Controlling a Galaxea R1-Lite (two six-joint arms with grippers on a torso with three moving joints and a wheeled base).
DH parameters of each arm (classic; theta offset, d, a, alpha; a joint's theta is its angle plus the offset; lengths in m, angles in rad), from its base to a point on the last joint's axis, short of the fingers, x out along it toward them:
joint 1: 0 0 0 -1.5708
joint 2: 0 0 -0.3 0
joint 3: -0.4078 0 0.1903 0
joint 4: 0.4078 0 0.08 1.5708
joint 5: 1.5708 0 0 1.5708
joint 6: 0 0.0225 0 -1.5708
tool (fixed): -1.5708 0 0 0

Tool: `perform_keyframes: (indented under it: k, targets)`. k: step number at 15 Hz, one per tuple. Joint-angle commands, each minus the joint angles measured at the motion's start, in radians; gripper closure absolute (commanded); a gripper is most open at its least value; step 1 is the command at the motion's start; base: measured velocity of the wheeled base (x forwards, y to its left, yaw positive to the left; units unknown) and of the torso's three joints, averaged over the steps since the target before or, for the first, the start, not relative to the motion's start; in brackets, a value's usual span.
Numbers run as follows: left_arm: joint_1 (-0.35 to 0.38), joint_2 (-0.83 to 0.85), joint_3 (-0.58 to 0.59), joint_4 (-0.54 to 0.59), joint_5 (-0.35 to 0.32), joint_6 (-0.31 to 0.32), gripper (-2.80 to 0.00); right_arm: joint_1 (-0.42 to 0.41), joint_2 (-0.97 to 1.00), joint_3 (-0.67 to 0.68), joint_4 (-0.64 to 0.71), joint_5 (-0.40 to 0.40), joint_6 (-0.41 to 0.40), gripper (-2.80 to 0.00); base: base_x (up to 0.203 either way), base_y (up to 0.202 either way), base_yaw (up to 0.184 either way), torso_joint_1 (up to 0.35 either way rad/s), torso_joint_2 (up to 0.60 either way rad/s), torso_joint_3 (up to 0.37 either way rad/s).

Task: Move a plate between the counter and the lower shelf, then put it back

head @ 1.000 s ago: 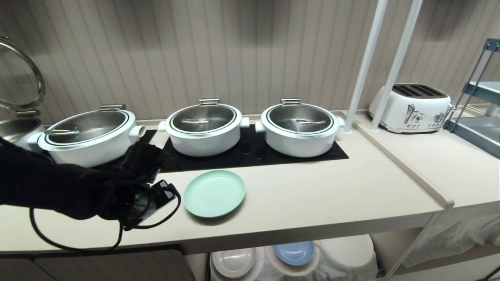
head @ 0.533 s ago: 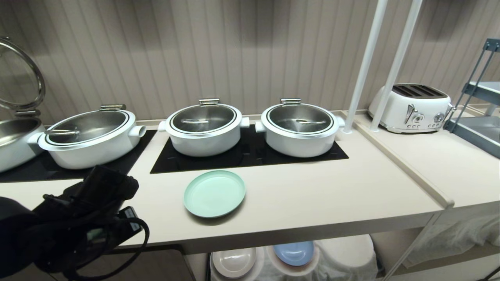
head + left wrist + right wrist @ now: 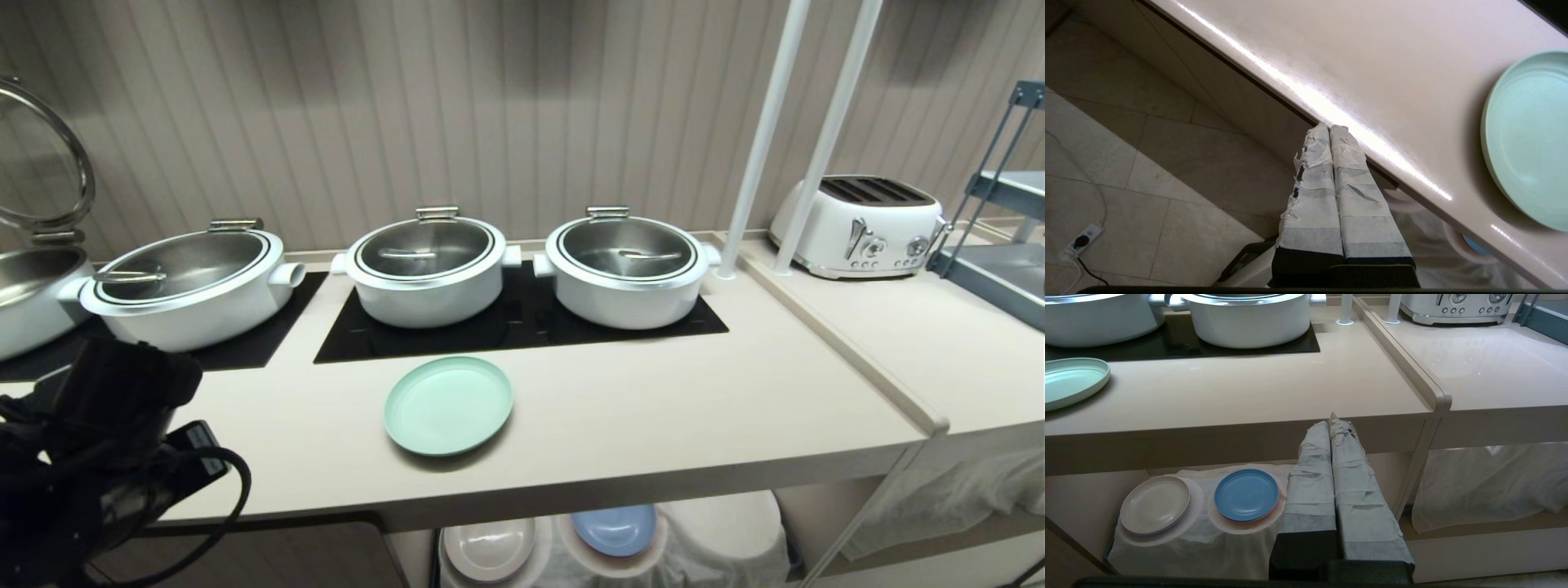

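Left claw: the left claw (image 3: 1329, 134) has its taped fingers pressed together on nothing, out past the near edge of the bench (image 3: 653, 425), at the scene's left and well apart from the plate.
Right claw: the right claw (image 3: 1331, 424) is likewise closed and empty, low in front of the bench edge.
Plate: the plate (image 3: 448, 404) lies flat on the bench, near its front, just before the black cooktop panel (image 3: 522, 327).
Lower shelf: the lower shelf (image 3: 1094, 490) holds a cream plate (image 3: 1154, 504) and a blue plate (image 3: 1246, 494) on white cloth (image 3: 1188, 543).
Risk, grip: a closed claw would shove the plate; likely it must open first.
Risk, rim: the low rim offers little purchase, so the plate could slip or tilt.
Risk, edge: a nudge toward the front could tip it off the bench.
Risk, pots: the white pots (image 3: 429, 269) crowd the far side.
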Motion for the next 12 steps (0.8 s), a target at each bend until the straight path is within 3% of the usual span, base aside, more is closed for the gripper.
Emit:
perform_keyframes:
  k: [1,5,7,9,12]
  targets:
    - [0.007,-0.017,0.001,0.002,0.032,0.001,0.00,0.000,0.000,0.000,0.000,0.000,0.000,0.00,0.000,0.000,0.000,0.000,0.00,0.000]
    - [-0.004,-0.093,0.003,-0.052,0.071,0.139,0.00,0.000,0.000,0.000,0.000,0.000,0.000,0.00,0.000,0.000,0.000,0.000,0.00,0.000]
    - [-0.018,-0.173,0.038,-0.133,0.047,0.264,0.00,0.000,0.000,0.000,0.000,0.000,0.000,0.00,0.000,0.000,0.000,0.000,0.00,0.000]
    - [-0.021,-0.301,0.144,-0.225,-0.034,0.420,0.00,0.000,0.000,0.000,0.000,0.000,0.000,0.00,0.000,0.000,0.000,0.000,0.00,0.000]
    - [0.013,-0.537,0.358,-0.370,-0.231,0.658,0.00,0.000,0.000,0.000,0.000,0.000,0.000,0.00,0.000,0.000,0.000,0.000,0.00,0.000]
